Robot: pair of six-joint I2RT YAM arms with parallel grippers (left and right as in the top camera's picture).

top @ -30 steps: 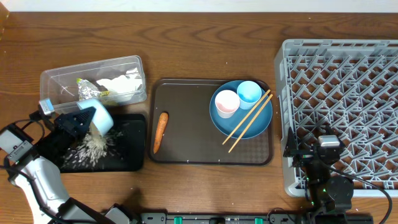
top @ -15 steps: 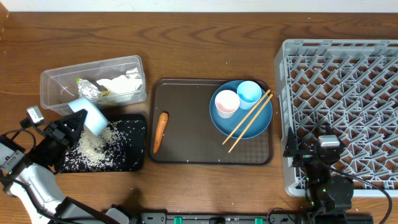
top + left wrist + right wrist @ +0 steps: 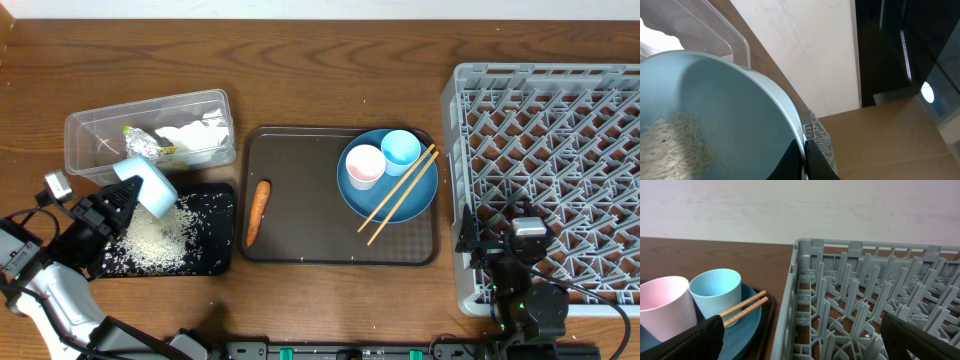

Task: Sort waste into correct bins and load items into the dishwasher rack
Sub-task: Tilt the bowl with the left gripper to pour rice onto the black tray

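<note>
The pale bowl (image 3: 150, 188) at nine o'clock is clamped by its rim in the left fingers (image 3: 815, 167). It is judged stiff and slippery. The right fingers (image 3: 695, 340) are held apart.

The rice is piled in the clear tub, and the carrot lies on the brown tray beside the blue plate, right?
Not quite. The rice is piled in the black tray, not the clear tub, as the overhead view shows. The carrot does lie on the brown tray beside the blue plate.
</note>
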